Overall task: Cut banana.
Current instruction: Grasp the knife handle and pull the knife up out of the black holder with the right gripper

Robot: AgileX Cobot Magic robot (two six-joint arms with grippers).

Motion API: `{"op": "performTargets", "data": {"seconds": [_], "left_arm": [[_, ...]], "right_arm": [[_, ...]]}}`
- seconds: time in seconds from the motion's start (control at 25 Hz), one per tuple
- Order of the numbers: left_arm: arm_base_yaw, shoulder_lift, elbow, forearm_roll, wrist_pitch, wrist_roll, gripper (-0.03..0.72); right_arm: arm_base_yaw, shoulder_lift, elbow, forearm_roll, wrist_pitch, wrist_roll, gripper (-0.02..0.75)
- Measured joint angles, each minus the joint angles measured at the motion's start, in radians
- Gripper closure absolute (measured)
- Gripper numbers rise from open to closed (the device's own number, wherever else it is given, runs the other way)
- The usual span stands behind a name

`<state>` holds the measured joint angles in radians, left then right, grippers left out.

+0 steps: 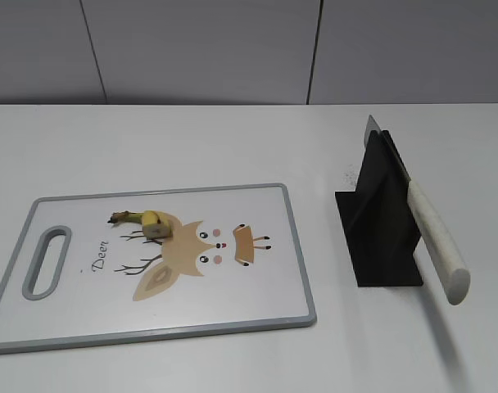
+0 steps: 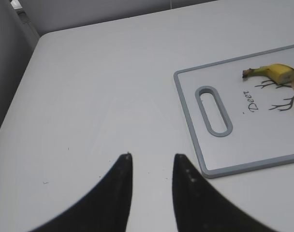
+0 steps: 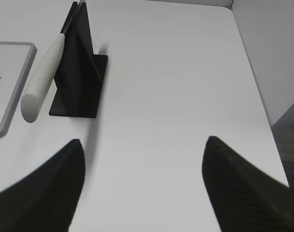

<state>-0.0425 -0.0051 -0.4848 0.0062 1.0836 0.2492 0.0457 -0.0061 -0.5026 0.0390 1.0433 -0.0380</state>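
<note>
A short banana stub (image 1: pixel 145 219) with its stem lies on the white, grey-rimmed cutting board (image 1: pixel 298 270) printed with a deer; it also shows in the left wrist view (image 2: pixel 277 73). A knife with a white handle (image 1: pixel 437 241) rests in a black stand (image 1: pixel 380 221), handle toward the table's front; the right wrist view shows it too (image 3: pixel 40 79). My left gripper (image 2: pixel 152 157) is open and empty over bare table left of the board. My right gripper (image 3: pixel 143 141) is wide open and empty, right of the stand. Neither gripper shows in the exterior view.
The white table (image 1: pixel 233 139) runs to a grey wall behind. The table's right edge (image 3: pixel 263 96) and left edge (image 2: pixel 21 96) lie close to the grippers. The board's handle slot (image 2: pixel 213 110) faces my left gripper.
</note>
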Motion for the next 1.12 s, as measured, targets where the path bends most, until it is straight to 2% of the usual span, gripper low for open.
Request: {"op": "performTargets", "data": {"seconds": [0.32, 0.56, 1.12], "left_arm": [[0.0, 0.0, 0.0, -0.006, 0.0, 0.0, 0.435], [0.0, 0.0, 0.0, -0.063, 0.0, 0.0, 0.447], [0.001, 0.0, 0.0, -0.065, 0.0, 0.0, 0.448]], "right_arm": [[0.0, 0.0, 0.0, 0.0, 0.0, 0.0, 0.155], [0.0, 0.0, 0.0, 0.0, 0.0, 0.0, 0.155], [0.0, 0.0, 0.0, 0.0, 0.0, 0.0, 0.155]]}}
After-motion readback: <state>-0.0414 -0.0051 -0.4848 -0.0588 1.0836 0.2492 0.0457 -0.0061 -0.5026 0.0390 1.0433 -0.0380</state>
